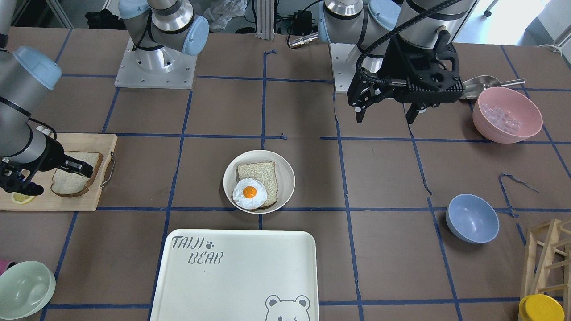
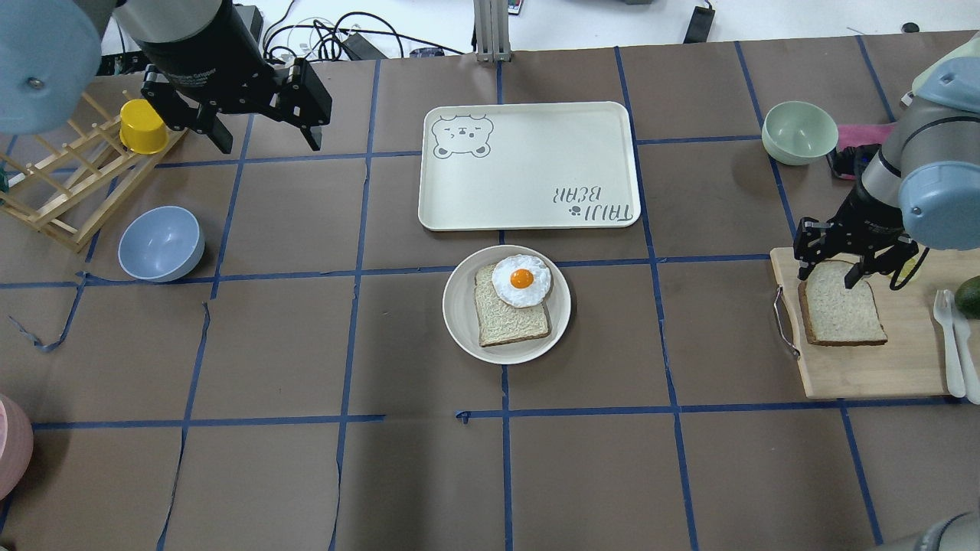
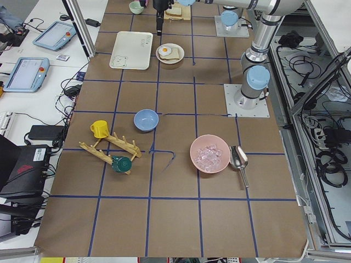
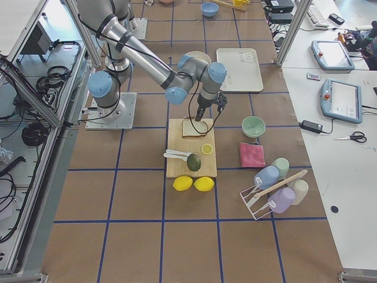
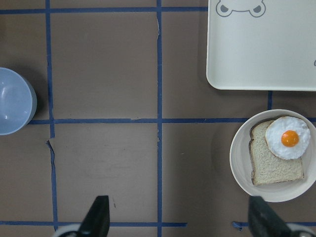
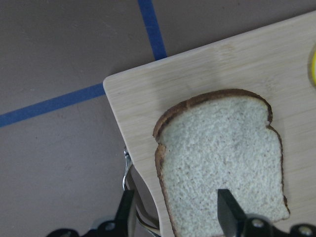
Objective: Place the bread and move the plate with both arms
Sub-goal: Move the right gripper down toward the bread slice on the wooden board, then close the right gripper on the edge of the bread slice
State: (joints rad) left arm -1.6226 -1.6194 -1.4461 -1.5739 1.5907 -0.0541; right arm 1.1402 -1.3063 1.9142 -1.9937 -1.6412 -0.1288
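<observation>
One plate (image 2: 459, 315) (one egg (image 2: 521, 280) aboard)

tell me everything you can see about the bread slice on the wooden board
The bread is a pale, speckled slice with dark brown crust and a rounded top. It lies flat on the wooden cutting board, near the handle end. The right pincer hovers open over it; they do not touch.

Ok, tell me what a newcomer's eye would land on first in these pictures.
The fried egg, with its bright orange yolk, lies on a smaller slice in the plate at the centre of the table. Next comes the right gripper, open over the bread on the cutting board. The left gripper hovers open, far off.
</observation>
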